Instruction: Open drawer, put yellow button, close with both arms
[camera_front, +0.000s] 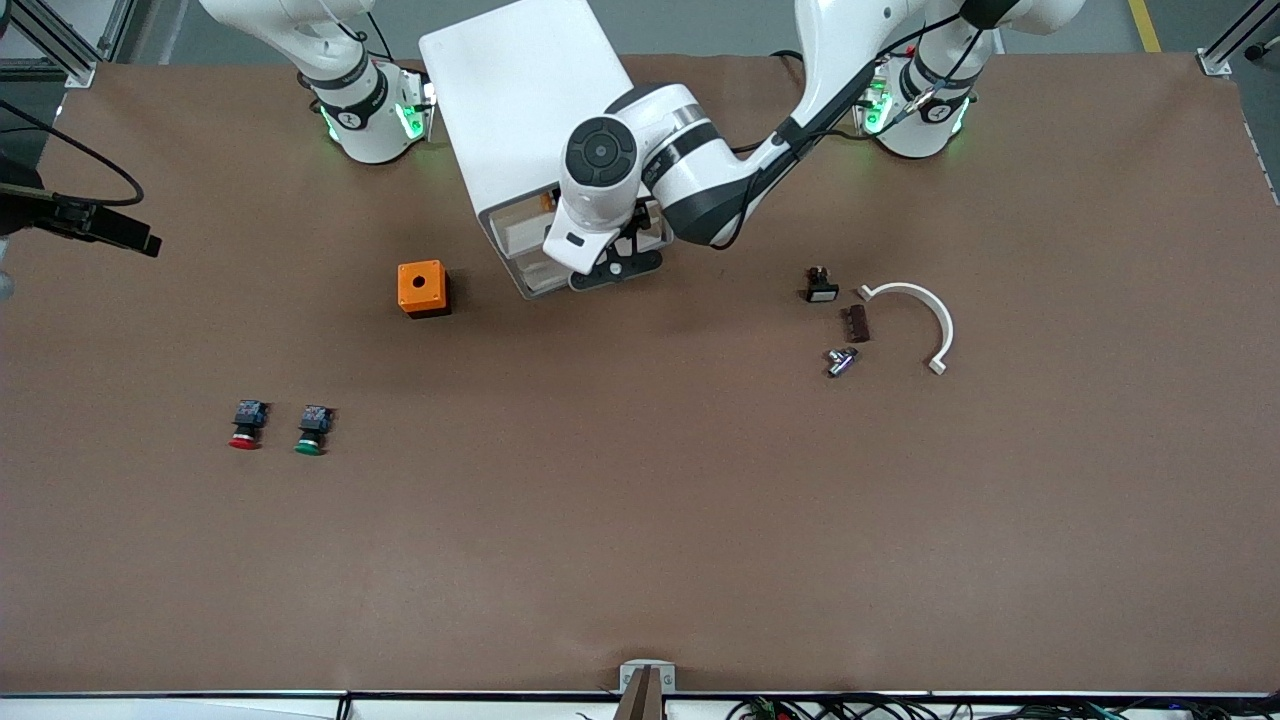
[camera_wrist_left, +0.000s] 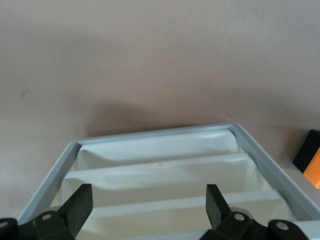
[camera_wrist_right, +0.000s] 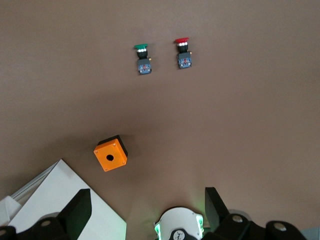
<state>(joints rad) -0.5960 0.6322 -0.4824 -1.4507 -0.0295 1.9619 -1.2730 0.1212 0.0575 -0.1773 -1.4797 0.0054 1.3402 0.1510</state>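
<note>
Left end effector (camera_front: 615, 265) spread wide at the cabinet (camera_front: 520, 100) front

An orange speck, likely the yellow button (camera_front: 547, 201), sits in the drawer (camera_front: 515, 228). To close it well, push squarely on the front, both arms evenly. The right end effector (camera_wrist_right: 147, 205) waits wide open above the desk (camera_front: 640, 500), off to the side of its own base.

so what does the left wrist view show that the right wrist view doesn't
Only the left wrist view shows the cabinet's drawer fronts, stepped one after another, with the left pincer open over them. Only the right wrist view shows the green-capped button and red-capped button side by side on the table, and the open right pincer high up and off to the side of the right arm's base. Both share the orange box, the white cabinet and the brown table.
</note>
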